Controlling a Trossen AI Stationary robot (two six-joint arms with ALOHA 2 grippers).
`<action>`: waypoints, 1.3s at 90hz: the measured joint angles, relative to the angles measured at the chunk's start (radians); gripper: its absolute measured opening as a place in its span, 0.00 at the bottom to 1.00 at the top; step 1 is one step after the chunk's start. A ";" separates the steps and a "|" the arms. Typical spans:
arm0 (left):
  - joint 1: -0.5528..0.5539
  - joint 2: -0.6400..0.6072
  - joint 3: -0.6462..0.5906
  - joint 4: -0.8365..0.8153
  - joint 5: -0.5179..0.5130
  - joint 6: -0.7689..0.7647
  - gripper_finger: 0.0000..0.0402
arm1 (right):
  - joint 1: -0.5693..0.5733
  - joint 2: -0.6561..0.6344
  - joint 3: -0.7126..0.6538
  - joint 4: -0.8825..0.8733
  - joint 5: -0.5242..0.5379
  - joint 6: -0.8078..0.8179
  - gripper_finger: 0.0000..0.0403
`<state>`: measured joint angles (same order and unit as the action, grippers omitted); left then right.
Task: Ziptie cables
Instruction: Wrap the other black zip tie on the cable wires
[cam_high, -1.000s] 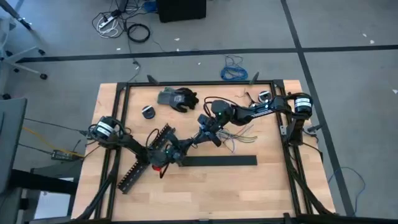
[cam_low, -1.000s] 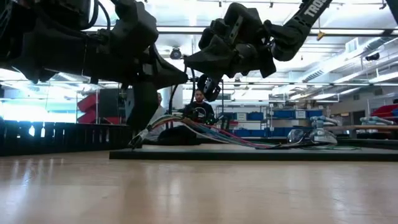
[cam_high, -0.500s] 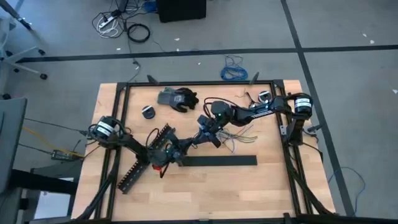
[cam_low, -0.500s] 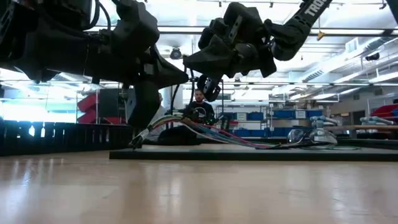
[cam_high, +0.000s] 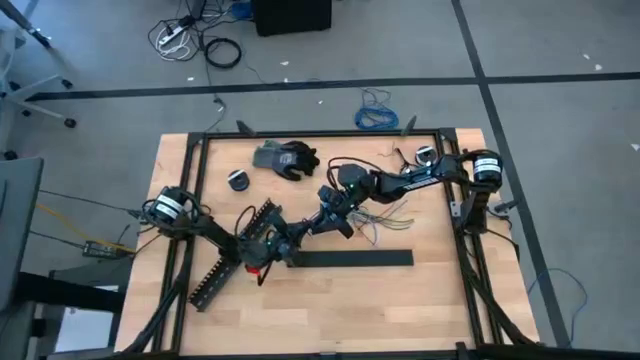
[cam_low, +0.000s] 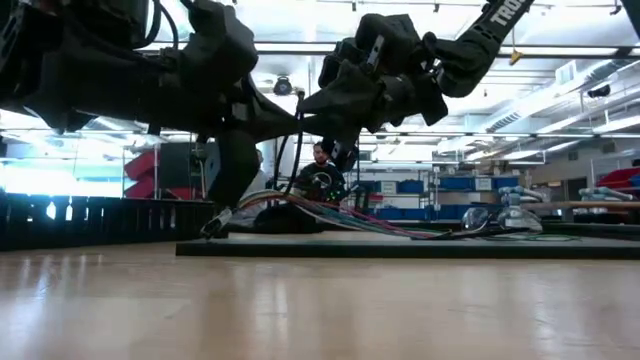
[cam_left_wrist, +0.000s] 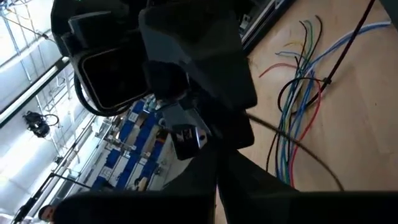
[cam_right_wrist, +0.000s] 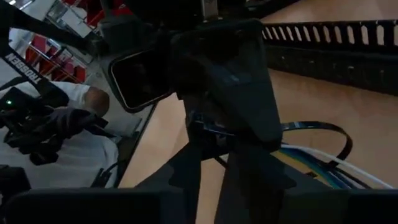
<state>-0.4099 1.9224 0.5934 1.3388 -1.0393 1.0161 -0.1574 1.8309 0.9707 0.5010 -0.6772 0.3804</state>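
- Left gripper (cam_high: 300, 234) and right gripper (cam_high: 330, 212) meet mid-frame over the cables (cam_high: 385, 217).
- Jaw openings: cannot tell, both hidden.
- Ziptie (cam_right_wrist: 323, 130) loops the wires.

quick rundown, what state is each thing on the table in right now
cables: lying on the table, bunched at one end, free ends fanned apart
ziptie: curved into a loop around the cables
left gripper: low at mid-table, meeting the right gripper
right gripper: low over the bundle's bunched end
slotted duct: flat, lying diagonally
flat black bar: flat on the table
gloves: crumpled, lying untouched
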 joint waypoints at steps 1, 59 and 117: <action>0.000 0.000 0.000 0.000 0.000 0.000 0.00 | 0.000 0.000 0.000 0.001 -0.002 -0.002 0.28; -0.001 0.000 0.001 0.001 -0.007 0.000 0.00 | -0.011 0.001 0.000 -0.020 -0.073 0.011 0.50; -0.001 0.000 0.000 0.000 -0.007 -0.005 0.00 | -0.102 -0.003 0.000 0.030 -0.163 0.040 0.60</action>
<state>-0.4107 1.9221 0.5930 1.3387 -1.0466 1.0109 -0.2592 1.8274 0.9705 0.5308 -0.8406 0.4205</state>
